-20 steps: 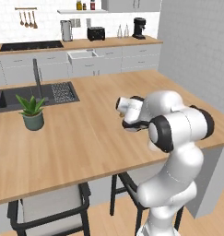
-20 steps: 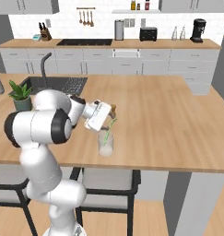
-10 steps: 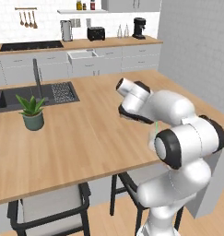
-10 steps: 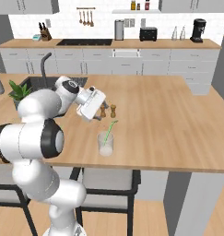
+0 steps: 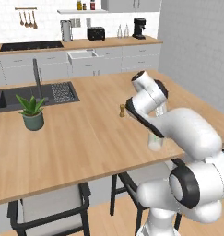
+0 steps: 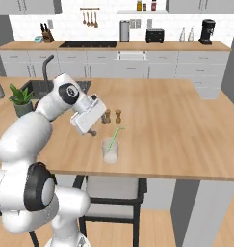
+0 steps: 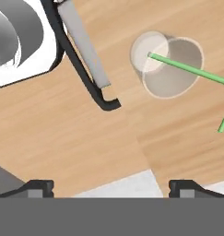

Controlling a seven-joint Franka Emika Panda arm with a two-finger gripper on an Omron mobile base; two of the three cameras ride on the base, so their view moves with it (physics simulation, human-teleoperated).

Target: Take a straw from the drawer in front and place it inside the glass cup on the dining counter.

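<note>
1. Just below and ahead of the hand (image 6: 93, 132), near the front edge of the wooden dining counter (image 6: 176, 140), stands the glass cup (image 6: 110, 150), upright and apart from the fingers.
2. Its light green straw (image 6: 115, 136) sits inside the cup, lower end on the cup's floor and upper part leaning out over the rim, away from the hand (the top section is bent at an angle).
3. From the hand view, the cup (image 7: 168, 65) lies up and to the right of the fingertips (image 7: 37, 186), and the straw (image 7: 189, 70) runs from the cup's bottom across its rim toward the right edge.
4. The hand is spread: the two dark tips stand far apart at the bottom corners of the hand view with nothing held between them.
5. Two small brown shakers (image 6: 112, 116) stand side by side just beyond the hand, further in on the counter than the cup.
6. In the left base view the arm crosses in front of the cup (image 5: 155, 143), so that just its lower part shows by the counter's near edge.
7. Well off to the hand's left, a potted plant (image 5: 32, 111) stands beside the inset dark sink (image 5: 21, 96).
8. A black stool with a grey seat (image 6: 111, 186) is tucked under the counter's edge, below the cup.
</note>
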